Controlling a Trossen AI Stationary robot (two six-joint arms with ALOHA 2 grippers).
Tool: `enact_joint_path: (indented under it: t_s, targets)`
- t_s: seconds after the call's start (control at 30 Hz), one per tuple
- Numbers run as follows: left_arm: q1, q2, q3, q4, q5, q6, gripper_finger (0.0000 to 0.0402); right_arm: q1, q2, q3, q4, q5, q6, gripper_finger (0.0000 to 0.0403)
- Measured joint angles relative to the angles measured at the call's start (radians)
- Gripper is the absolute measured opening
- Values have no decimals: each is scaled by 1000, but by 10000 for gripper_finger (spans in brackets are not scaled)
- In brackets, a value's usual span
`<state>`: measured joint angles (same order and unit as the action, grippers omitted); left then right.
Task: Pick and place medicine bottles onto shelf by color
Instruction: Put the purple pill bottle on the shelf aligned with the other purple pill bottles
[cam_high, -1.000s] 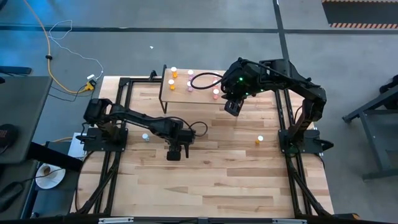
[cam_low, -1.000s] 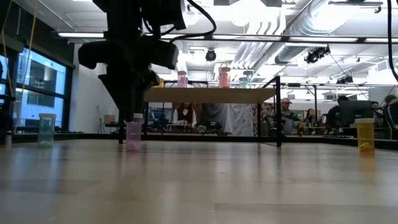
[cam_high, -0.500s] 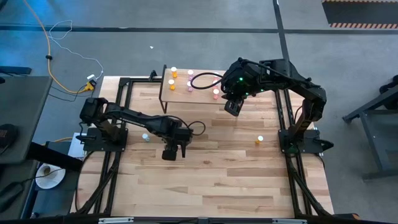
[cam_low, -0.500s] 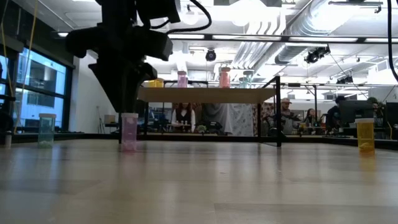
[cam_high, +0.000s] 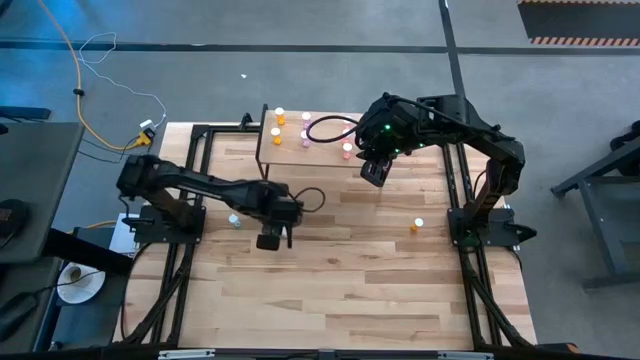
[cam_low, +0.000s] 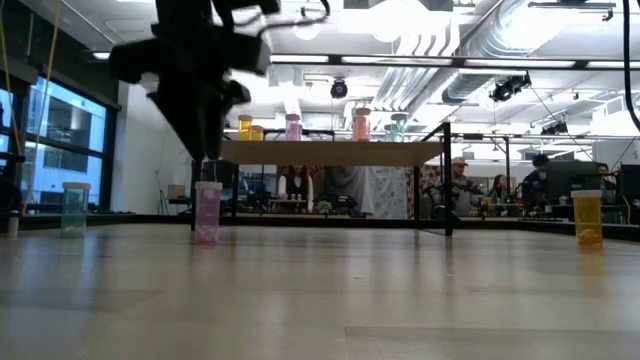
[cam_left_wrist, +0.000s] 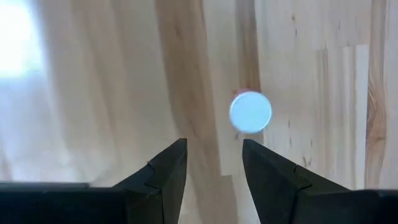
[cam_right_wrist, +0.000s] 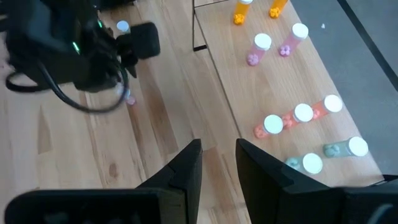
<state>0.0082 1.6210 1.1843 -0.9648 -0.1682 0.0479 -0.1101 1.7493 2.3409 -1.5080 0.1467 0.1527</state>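
Pale striped wood tabletop (cam_high: 340, 270). Black arms, blk fingers (cam_left_wrist: 165, 180). White-capped pink bottle (cam_low: 208, 212), teal bottle (cam_low: 74, 209) w/ clear-ish body, orange bottle (cam_low: 588, 216). Shelf (cam_right_wrist: 273, 81): light wood, orange, pink, red, teal btls.

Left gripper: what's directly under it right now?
Under the left gripper, jaws open and empty, a pink bottle with a white cap stands upright on the table. From above, the gripper hides that bottle; its body shows whole only in the low view.
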Motion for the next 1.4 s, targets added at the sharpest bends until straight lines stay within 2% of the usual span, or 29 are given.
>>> enact_joint_path:
  t_s: [0.37, 0.6, 0.87, 1.17, 1.4]
  targets:
    - [0, -269, -2, -34, -8, 0, 147, 6, 16, 0, -6, 3, 69, 89]
    - [-2, -439, -44, -33, -8, -11, 147, 72, 62, 0, -42, 112, 114, 89]
    - [-3, -565, -52, -52, 8, -54, 147, 161, 115, -6, -57, 197, 139, 89]
    - [-3, -682, -52, -66, 32, -95, 147, 210, 112, -261, 56, 246, 191, 89]
    - [-3, -721, -52, -71, 36, -98, 147, 244, 72, -499, 254, 203, 235, 89]
